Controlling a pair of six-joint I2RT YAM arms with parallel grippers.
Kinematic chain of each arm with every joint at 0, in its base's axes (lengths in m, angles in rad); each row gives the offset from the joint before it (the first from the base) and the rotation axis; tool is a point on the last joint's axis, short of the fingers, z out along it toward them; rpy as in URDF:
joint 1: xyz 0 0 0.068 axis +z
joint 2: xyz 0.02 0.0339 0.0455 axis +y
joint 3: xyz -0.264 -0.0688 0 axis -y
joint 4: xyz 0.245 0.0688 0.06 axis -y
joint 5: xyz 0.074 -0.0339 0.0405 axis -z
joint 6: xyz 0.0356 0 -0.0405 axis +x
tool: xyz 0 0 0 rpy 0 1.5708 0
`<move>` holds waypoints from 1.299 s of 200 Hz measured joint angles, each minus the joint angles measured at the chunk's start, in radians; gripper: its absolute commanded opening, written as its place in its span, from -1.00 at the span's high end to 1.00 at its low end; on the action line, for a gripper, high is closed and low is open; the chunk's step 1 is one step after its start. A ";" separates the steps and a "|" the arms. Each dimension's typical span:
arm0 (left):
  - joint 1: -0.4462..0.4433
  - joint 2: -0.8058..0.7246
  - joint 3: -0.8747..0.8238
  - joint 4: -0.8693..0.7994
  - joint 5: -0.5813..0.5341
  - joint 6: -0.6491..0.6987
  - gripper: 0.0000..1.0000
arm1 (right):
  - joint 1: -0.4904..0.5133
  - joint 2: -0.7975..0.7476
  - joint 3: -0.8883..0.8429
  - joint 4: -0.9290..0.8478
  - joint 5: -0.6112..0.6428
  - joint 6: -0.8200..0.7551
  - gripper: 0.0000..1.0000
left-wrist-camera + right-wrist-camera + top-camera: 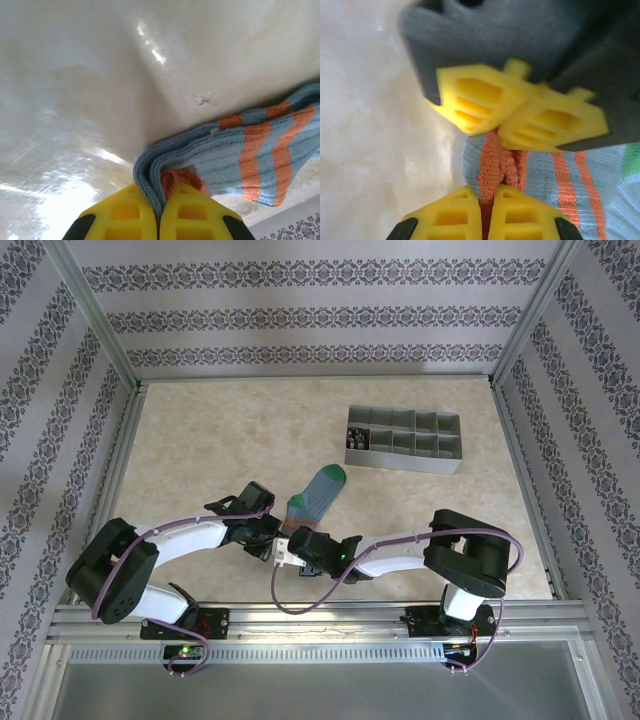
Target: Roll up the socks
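Blue-teal sock (318, 495) lies near the centre of the table (200, 460). Its green end points to 1 o'clock and its orange-banded end, at 7 o'clock, is folded over. Left gripper (159, 212) is pressed together on that folded edge. Right gripper (487, 215) pinches the orange cuff, directly facing the left fingers (470, 100). A grey compartment tray (403, 438) sits well apart at 2 o'clock.

We see a left arm (190, 538) and a right arm (395, 555), both white with fat black joints, thin purple cables (290, 611) running along them, black bases (185, 623), and bright yellow fingers (125, 217) with little slots and black corners.
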 measured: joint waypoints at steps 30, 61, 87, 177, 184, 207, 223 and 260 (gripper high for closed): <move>0.020 -0.052 -0.014 -0.016 -0.013 -0.003 -0.21 | -0.081 -0.019 0.003 -0.014 -0.167 0.066 1.00; 0.048 -0.126 -0.014 -0.024 -0.026 -0.005 -0.41 | -0.193 -0.024 0.005 -0.025 -0.397 0.164 1.00; 0.055 -0.176 -0.024 -0.005 -0.027 -0.002 -0.33 | -0.284 -0.007 0.005 -0.017 -0.597 0.245 1.00; 0.025 -0.087 -0.050 0.156 -0.014 0.021 0.01 | -0.493 0.148 0.108 -0.084 -1.055 0.451 1.00; 0.023 -0.069 -0.051 0.175 -0.016 0.021 0.01 | -0.501 0.161 0.121 -0.096 -1.074 0.470 1.00; 0.021 -0.015 -0.055 0.232 -0.022 0.021 0.04 | -0.524 0.197 0.156 -0.136 -1.132 0.517 1.00; 0.021 0.025 -0.055 0.256 -0.025 0.025 0.17 | -0.531 0.213 0.171 -0.151 -1.159 0.545 1.00; 0.023 0.064 -0.043 0.253 -0.017 0.037 1.00 | -0.537 0.232 0.183 -0.166 -1.197 0.584 0.86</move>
